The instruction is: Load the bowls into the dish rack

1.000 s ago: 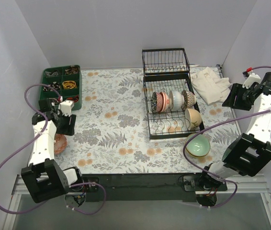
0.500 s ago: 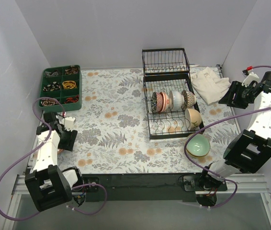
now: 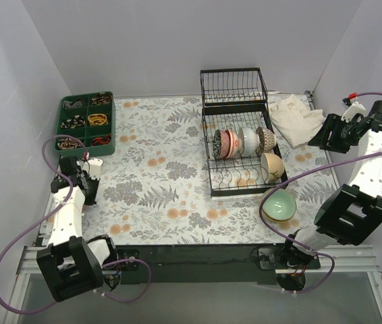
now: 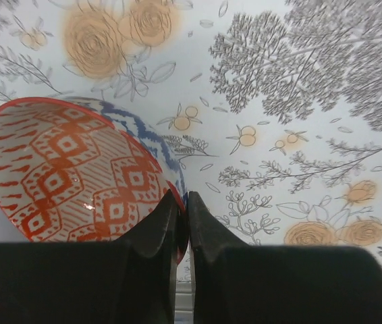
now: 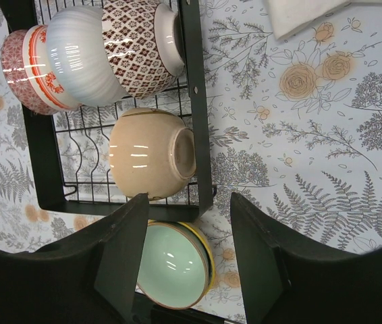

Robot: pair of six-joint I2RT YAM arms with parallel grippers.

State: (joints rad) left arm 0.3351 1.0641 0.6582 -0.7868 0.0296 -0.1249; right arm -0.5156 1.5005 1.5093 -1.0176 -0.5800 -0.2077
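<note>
In the left wrist view my left gripper is shut on the rim of a red-orange patterned bowl, which lies on the floral mat. A blue pattern shows just behind that rim. From above, the left gripper is low at the mat's left edge, and the arm hides the bowl. The black dish rack holds a red patterned, a white, a brown lattice and a cream bowl. My right gripper hangs open, holding nothing, high near the mat's right edge, right of the rack and a pale green bowl nested in a yellow-rimmed one.
A green compartment tray with small items sits at the back left, close behind the left arm. A white cloth lies right of the rack, below the right gripper. The rack's taller wire basket stands at its far end.
The left arm has swung down and toward the mat's left edge, and its jaws have closed on the red-orange bowl's rim. The right arm shifted slightly, then held still.
</note>
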